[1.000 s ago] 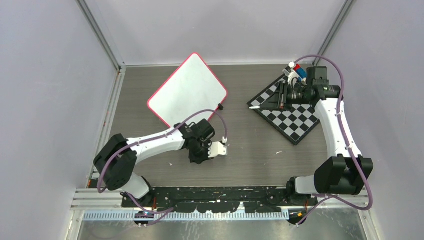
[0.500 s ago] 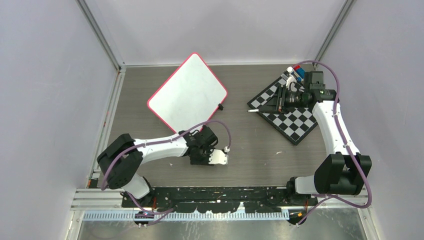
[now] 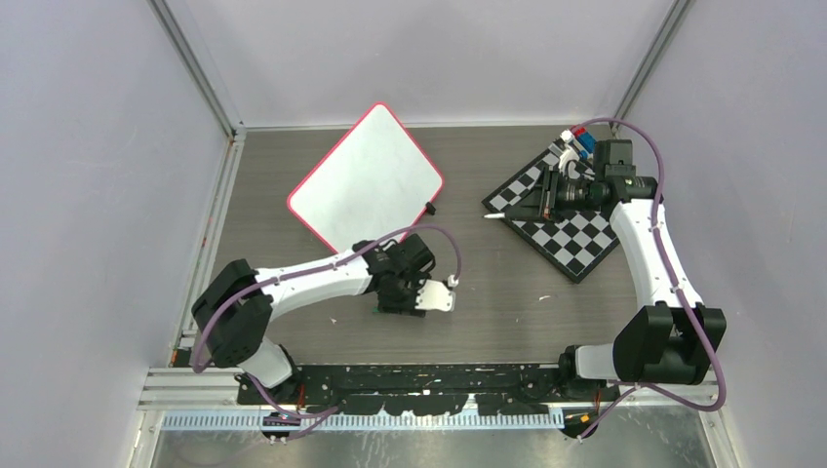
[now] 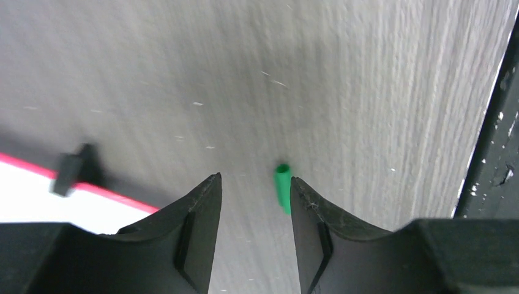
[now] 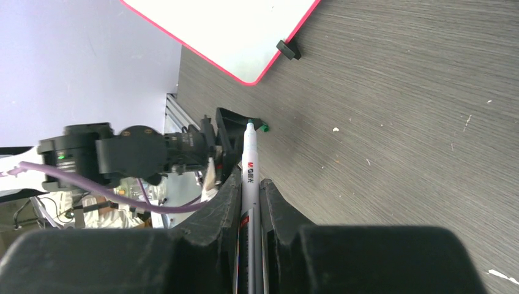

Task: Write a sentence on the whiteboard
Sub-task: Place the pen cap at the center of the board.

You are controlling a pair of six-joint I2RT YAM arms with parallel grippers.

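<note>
The whiteboard lies tilted like a diamond at the back left, and its face shows no writing. My right gripper is shut on a white marker, held well above the checkered board with the bare tip pointing left. In the right wrist view the right gripper clamps the marker barrel. My left gripper is open and empty, low over the table below the whiteboard's near corner. A green marker cap lies on the table just beyond my left gripper, by its right fingertip. The cap also shows in the right wrist view.
A black-and-white checkered board lies at the right under the right gripper. Red, blue and white items sit at its far corner. A black clip sticks out of the whiteboard's rim. Grey walls and metal rails enclose the table.
My left gripper has moved a little toward the back. The right gripper with the marker has shifted slightly.
</note>
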